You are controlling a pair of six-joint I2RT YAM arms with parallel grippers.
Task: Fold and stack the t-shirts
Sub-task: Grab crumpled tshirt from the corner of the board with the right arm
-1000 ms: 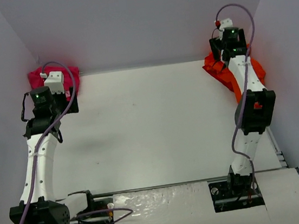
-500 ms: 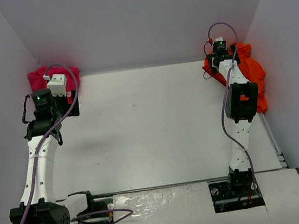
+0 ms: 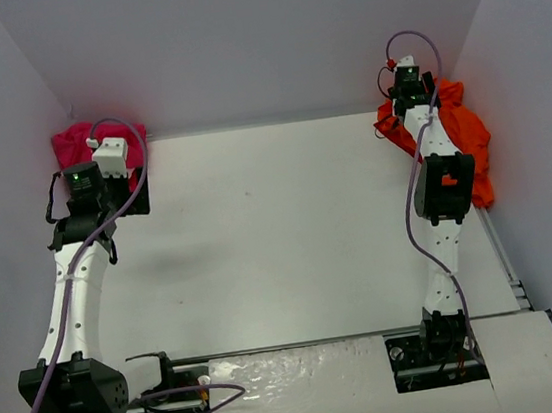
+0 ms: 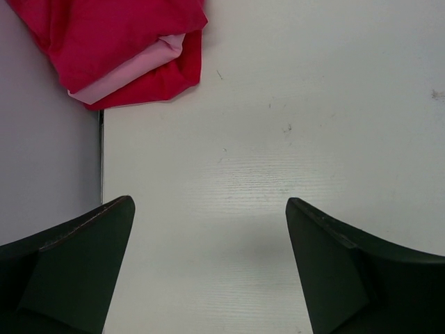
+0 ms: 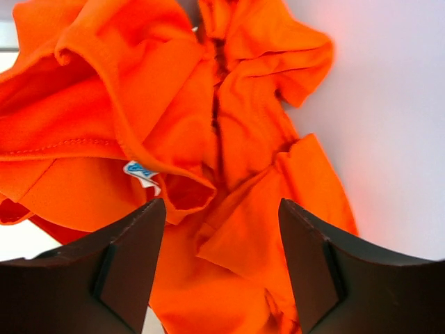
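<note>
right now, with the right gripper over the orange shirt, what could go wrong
1. The orange t-shirt lies crumpled in overlapping folds under the open right gripper, so a pinch here may catch several layers and lift a bunch rather than one edge.
2. The shirt sits close beside the side wall, so the gripper might scrape it.
3. The open left gripper hangs over bare table, short of the red t-shirt; closing there would likely catch nothing.

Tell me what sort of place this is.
Most likely a robot lab test cell: a bare white table boxed in by plain grey walls, a left arm and right arm bolted at its near edge, and an orange shirt and red shirt bunched in the far corners.
</note>
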